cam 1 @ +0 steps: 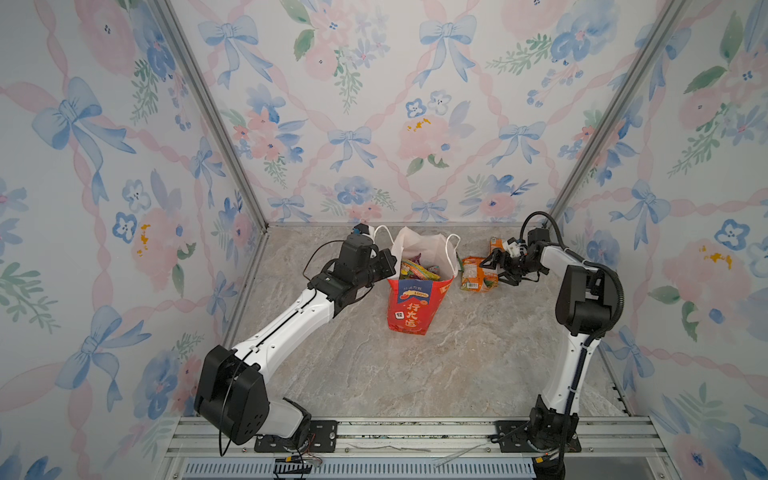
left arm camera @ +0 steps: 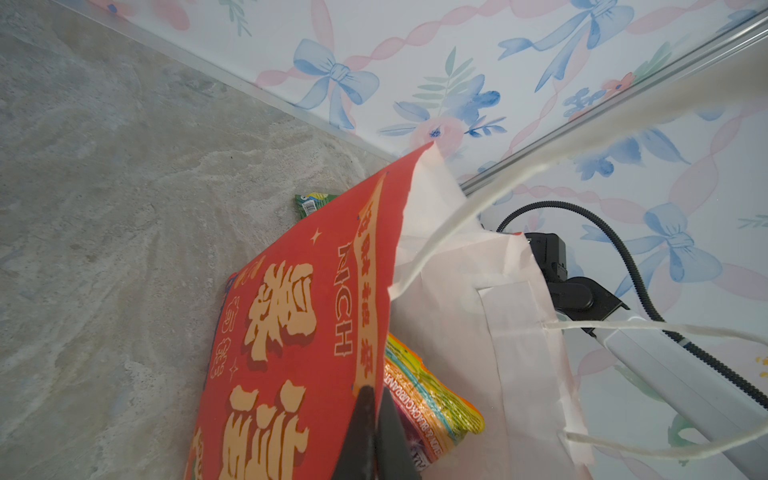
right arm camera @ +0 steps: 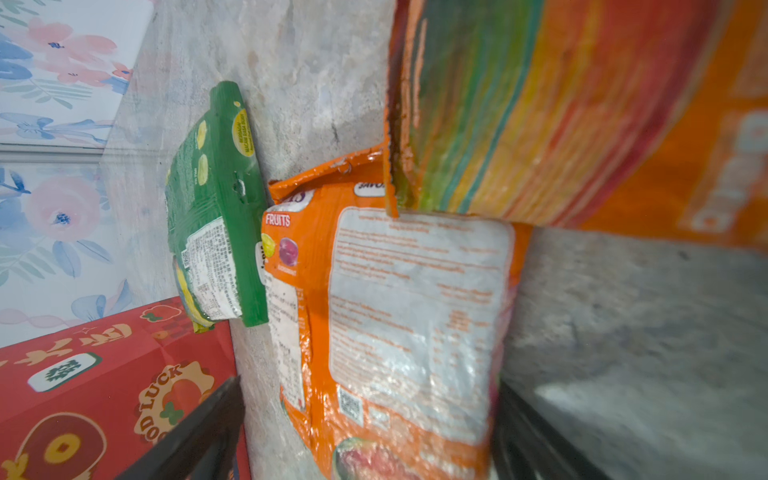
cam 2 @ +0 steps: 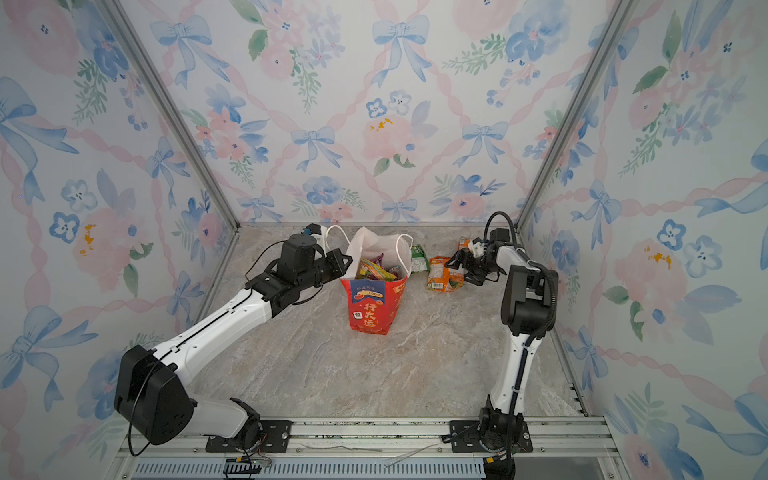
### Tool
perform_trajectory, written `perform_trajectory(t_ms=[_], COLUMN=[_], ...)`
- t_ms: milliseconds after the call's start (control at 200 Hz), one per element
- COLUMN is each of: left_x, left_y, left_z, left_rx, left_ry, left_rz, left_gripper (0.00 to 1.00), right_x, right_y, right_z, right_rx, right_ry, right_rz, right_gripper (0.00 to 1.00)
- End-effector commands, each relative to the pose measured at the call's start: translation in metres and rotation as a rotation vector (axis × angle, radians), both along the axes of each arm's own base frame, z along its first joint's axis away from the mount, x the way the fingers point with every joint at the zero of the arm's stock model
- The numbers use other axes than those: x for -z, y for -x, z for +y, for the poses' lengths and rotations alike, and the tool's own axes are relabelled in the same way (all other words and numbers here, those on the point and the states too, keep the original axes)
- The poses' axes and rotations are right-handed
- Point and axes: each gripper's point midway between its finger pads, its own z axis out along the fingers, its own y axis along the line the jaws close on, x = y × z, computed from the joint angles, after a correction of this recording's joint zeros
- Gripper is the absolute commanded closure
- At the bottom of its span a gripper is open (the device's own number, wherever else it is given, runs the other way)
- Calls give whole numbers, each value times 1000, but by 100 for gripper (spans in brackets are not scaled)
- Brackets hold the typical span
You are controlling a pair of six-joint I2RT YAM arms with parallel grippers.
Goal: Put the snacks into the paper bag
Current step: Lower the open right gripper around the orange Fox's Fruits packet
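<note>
A red paper bag (cam 1: pixel 409 307) with gold characters stands upright on a grey marbled tabletop (cam 1: pixel 415 374). Its mouth is open and the inside is white. The left gripper (cam 1: pixel 390 266) is at the bag's rim on the side nearest its own arm. Its two dark fingers (left arm camera: pixel 365 432) are pressed together, pinching the red paper edge between them. Just past those fingertips, inside the bag, lie several bright packets (cam 1: pixel 417 270), with a rainbow-striped one uppermost.

Across the bag from that gripper, the right gripper (cam 1: pixel 498 270) sits low over the table with its fingers spread apart. An orange packet (cam 1: pixel 473 272) lies flat between them, printed back panel facing up. Neither finger clearly touches it.

Beyond the right fingertips, a green packet (right arm camera: pixel 216 216) lies just beside the orange one, between it and the bag. A third packet (right arm camera: pixel 582 104), orange with rainbow stripes, lies beside this gripper on the side toward the back wall. It is blurred, and I cannot tell whether it touches the orange one.
</note>
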Motion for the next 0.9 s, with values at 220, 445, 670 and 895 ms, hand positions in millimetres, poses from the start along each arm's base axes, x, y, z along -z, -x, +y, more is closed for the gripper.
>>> perform_trajectory(t_ms=[220,445,670,895], left_x=[-6,-8,-8,-6], left_y=[5,6,7,7], left_z=[0,2,4,4], left_rx=[8,3,-2,-2], left_ry=[12,13,11,9], left_rz=[-2,-7,-8,-6], left_gripper=[100,100,100,100], right_x=[22,16,10,11], right_y=[17,16,12,10], right_z=[13,23,32,35], right_rx=[-34,-48,-38,-25], right_ry=[-29,-70,-160,-188], right_rz=[88,74,54,56], right_gripper=[19,21,21,23])
